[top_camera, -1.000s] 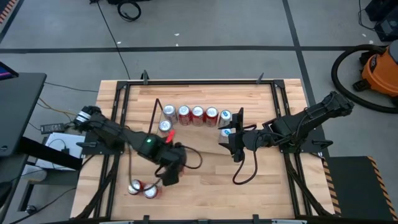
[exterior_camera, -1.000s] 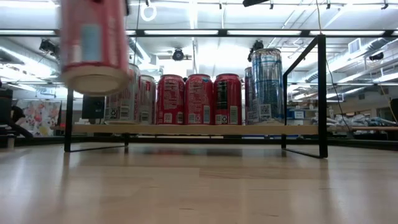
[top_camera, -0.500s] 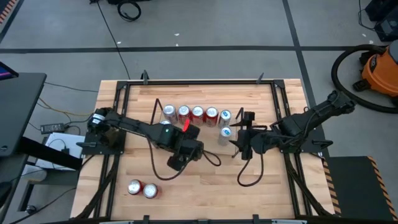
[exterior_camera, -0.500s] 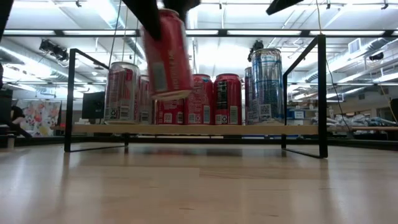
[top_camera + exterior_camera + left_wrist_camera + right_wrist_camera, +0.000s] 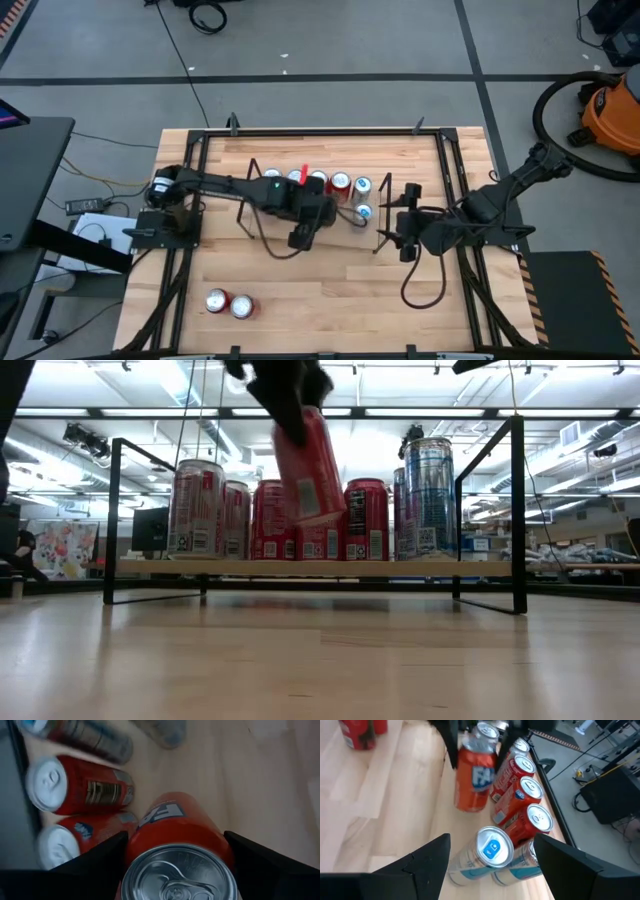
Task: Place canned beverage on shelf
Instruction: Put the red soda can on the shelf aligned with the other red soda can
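My left gripper is shut on an orange-red canned beverage, which hangs tilted in the air just in front of the shelf. The same can fills the left wrist view and shows in the right wrist view. In the high view the left gripper covers it. On the shelf's board stand several red cans and tall silver-blue cans. My right gripper stands open to the right of the shelf, holding nothing. My left gripper pinches the can's side walls near its top end between its two fingers, one on each side of the lid. The fingers come from above, slanting down. The can is lifted clear of table and shelf, tilted, with its bottom toward the table's right.
Two more red cans stand on the tabletop near the front left. Black wire frames rise at the shelf's two short ends. Black rails border the wooden tabletop. Bare wood lies between the shelf and the near edge.
My left gripper has carried the can from the front left of the table toward the far edge and the right, up to the shelf's front, and has rolled. The can, near upright before, now tilts. My right gripper has drawn back a little toward the table's right edge.
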Motion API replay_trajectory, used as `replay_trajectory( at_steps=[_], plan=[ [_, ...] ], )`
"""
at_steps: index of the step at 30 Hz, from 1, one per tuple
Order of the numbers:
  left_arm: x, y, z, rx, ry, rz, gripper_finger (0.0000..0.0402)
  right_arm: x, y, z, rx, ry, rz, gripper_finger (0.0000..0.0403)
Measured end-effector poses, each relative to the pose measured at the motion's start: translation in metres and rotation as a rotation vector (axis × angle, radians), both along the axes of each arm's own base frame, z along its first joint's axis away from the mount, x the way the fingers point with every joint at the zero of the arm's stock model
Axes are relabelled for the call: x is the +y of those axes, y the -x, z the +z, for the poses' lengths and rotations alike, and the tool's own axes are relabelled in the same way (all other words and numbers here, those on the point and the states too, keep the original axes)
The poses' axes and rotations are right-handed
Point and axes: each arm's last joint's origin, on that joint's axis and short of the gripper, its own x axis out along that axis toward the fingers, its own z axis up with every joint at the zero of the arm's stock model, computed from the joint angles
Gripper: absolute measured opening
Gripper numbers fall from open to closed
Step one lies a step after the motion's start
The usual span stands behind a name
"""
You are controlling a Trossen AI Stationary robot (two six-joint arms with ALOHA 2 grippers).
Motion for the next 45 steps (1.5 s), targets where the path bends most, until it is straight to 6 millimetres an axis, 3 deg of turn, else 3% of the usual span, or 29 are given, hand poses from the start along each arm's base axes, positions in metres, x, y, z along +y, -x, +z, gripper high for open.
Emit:
replay_trajectory(
  at_steps=[7, 15, 34, 45],
  plan=[
    [0.02, -0.017, -0.018, 0.075, 0.189, 0.23, 0.0307, 0.003, 0.004, 0.002, -0.026, 0.011, -0.008, 0.0297],
    [0.022, -0.033, -0.027, 0.254, 0.169, 0.288, 0.0307, 0.002, 0.004, 0.002, -0.029, 0.023, -0.015, 0.0297],
    [0.055, -0.044, -0.029, 0.159, 0.191, 0.364, 0.0307, 0.003, 0.004, 0.0, -0.023, 0.027, -0.011, 0.0297],
    [0.051, -0.044, -0.029, 0.166, 0.203, 0.358, 0.0315, 0.003, 0.003, 0.0, -0.025, 0.029, -0.008, 0.0297]
  ],
)
